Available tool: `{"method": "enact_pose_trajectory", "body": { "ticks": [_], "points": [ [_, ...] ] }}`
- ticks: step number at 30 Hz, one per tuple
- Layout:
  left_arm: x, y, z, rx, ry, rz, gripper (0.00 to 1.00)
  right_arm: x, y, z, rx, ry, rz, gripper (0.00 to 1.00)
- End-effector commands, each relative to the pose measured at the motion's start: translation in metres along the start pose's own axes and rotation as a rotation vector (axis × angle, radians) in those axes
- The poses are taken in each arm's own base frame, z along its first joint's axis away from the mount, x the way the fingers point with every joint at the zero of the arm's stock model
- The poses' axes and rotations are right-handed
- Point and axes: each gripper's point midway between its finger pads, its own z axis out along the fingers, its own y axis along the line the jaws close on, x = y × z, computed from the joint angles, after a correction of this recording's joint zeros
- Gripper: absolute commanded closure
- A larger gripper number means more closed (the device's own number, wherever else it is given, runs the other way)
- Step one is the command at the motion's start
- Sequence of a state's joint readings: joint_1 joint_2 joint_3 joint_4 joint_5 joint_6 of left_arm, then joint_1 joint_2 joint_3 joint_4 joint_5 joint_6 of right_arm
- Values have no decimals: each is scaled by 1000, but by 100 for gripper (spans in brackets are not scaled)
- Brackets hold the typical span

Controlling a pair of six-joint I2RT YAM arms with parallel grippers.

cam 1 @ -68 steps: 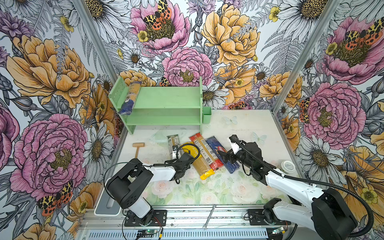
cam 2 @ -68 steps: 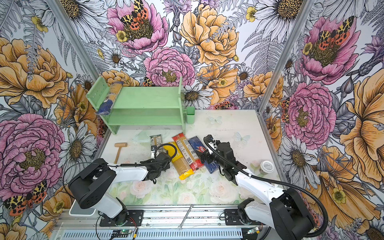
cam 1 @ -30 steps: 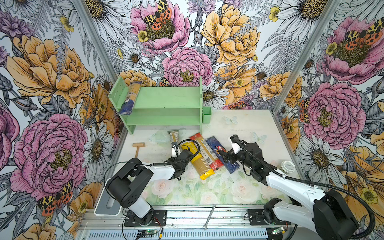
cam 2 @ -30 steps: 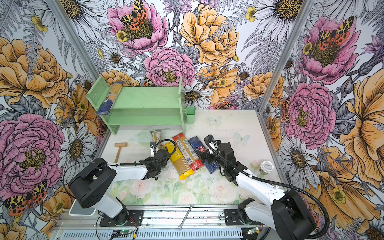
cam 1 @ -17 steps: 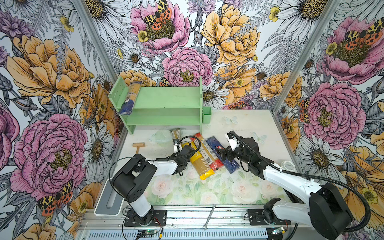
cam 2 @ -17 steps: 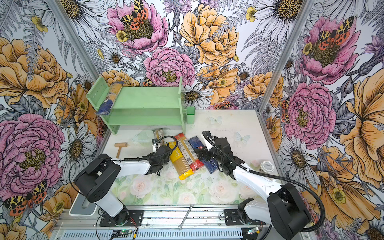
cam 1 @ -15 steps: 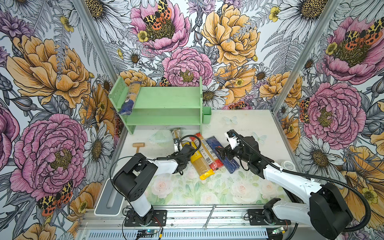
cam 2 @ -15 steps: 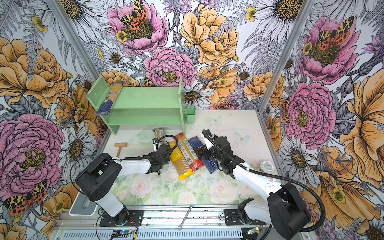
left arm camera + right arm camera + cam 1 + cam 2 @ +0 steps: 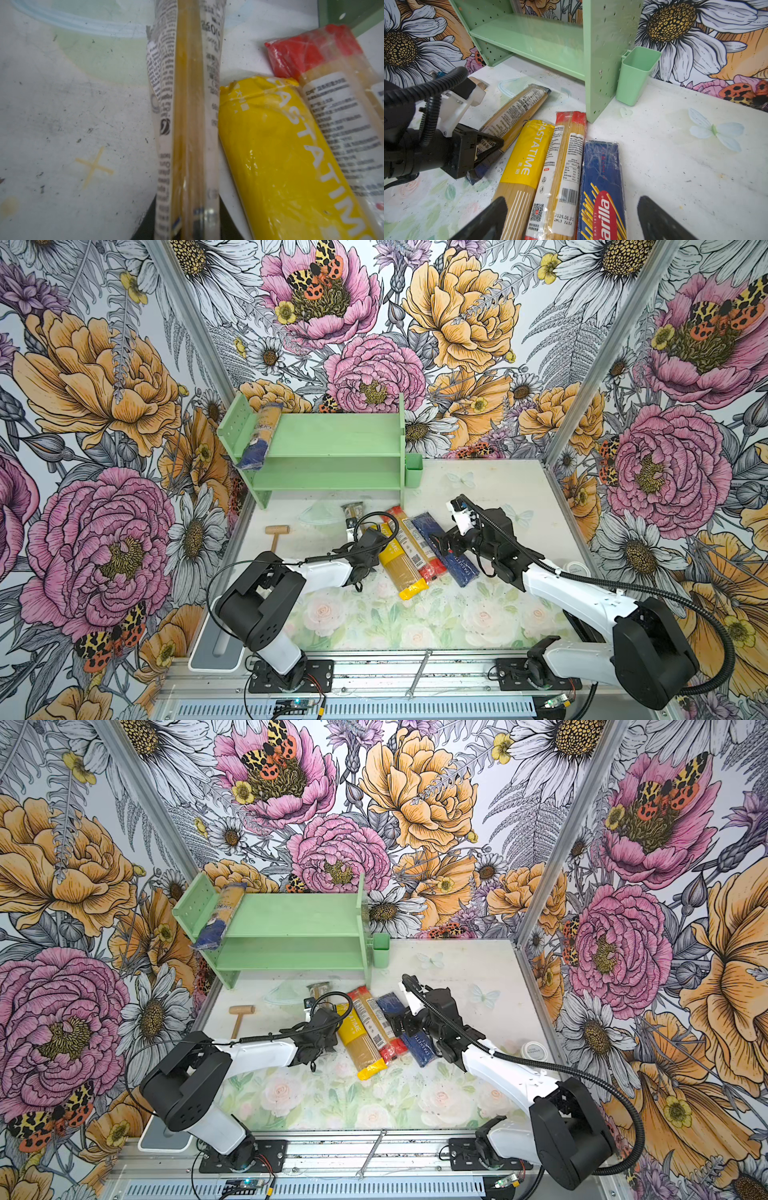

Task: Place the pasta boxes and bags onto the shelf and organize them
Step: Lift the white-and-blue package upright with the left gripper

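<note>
My left gripper (image 9: 360, 540) (image 9: 488, 149) (image 9: 187, 228) is shut on the near part of a clear spaghetti bag (image 9: 353, 512) (image 9: 187, 114) (image 9: 517, 112), whose far end points toward the mint-green shelf (image 9: 332, 435) (image 9: 542, 39). Next to it lie a yellow bag (image 9: 401, 568) (image 9: 527, 158), a red-ended clear bag (image 9: 415, 545) (image 9: 566, 149) and a dark blue Barilla box (image 9: 459, 570) (image 9: 602, 182). My right gripper (image 9: 441, 542) (image 9: 571, 220) hangs open over these packs, holding nothing. Another clear bag with a dark blue end (image 9: 259, 435) (image 9: 218, 915) leans at the left of the shelf's top tier.
A small green cup (image 9: 413, 475) (image 9: 635, 76) hangs on the shelf's right side. A wooden mallet (image 9: 276, 533) lies left of the packs. A white round lid (image 9: 575, 569) sits near the right wall. A grey tray (image 9: 216, 651) stands front left.
My left gripper has pushed the clear bag away, toward the shelf, and its far end now lies closer to the shelf foot. My right gripper has shifted slightly back and left over the blue box.
</note>
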State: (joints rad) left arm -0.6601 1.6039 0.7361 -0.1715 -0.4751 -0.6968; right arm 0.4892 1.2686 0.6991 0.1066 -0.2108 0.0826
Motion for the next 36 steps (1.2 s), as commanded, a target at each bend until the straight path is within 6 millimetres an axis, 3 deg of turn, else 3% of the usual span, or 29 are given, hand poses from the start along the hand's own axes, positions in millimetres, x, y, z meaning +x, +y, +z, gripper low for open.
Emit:
{"method": "enact_pose_trajectory", "body": {
  "ticks": [1, 9, 24, 36],
  "points": [
    [29, 1, -6, 50, 150, 60, 100, -19, -4, 0, 14, -32, 3, 1],
    [-3, 0, -22, 70, 108, 45, 100, -17, -3, -1, 9, -17, 4, 1],
    [-30, -24, -38, 152, 73, 21, 100, -24, 4, -4, -16, -11, 24, 0],
    [-43, -11, -68, 164, 14, -10, 100, -31, 9, -8, -27, -40, 37, 1]
  ]
}}
